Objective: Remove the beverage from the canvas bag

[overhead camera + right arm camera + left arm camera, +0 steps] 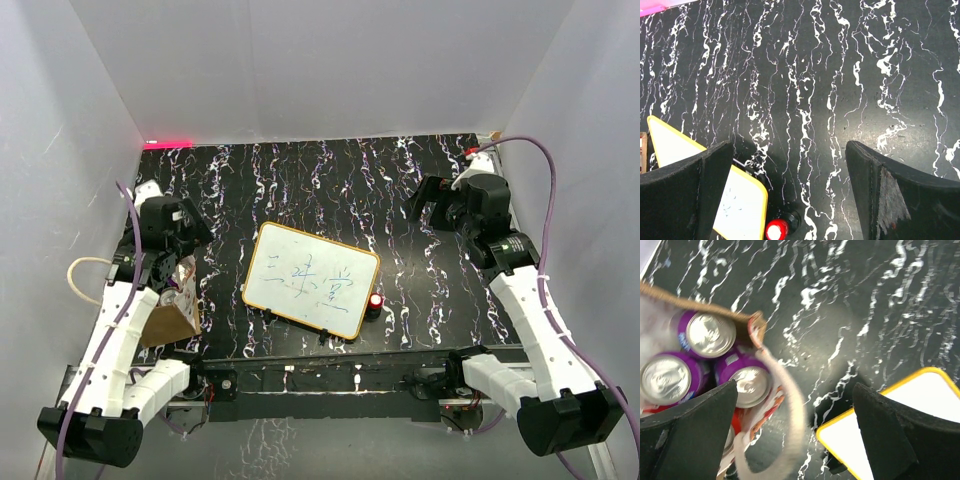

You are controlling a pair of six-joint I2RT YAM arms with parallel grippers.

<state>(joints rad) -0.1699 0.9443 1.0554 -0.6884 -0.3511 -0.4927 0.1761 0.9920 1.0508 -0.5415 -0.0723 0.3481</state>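
The canvas bag (166, 320) stands at the table's left, tan with a cream handle (80, 282) looping outward. The left wrist view looks down into it past its tan rim (705, 308). Inside, three purple beverage cans with silver tops stand upright (710, 335), (665, 380), (751, 385). My left gripper (188, 248) (795, 390) hangs open above the bag's right edge, with the other cream handle (796, 430) lying below the gap between its fingers. It holds nothing. My right gripper (425, 203) (790, 147) is open over bare table at the far right.
A white board with a yellow-wood frame (312, 280) (920, 415) (740, 210) stands tilted mid-table, just right of the bag. A small red-topped black object (376, 301) (776, 230) sits at its right corner. White walls enclose the black marbled table (330, 170).
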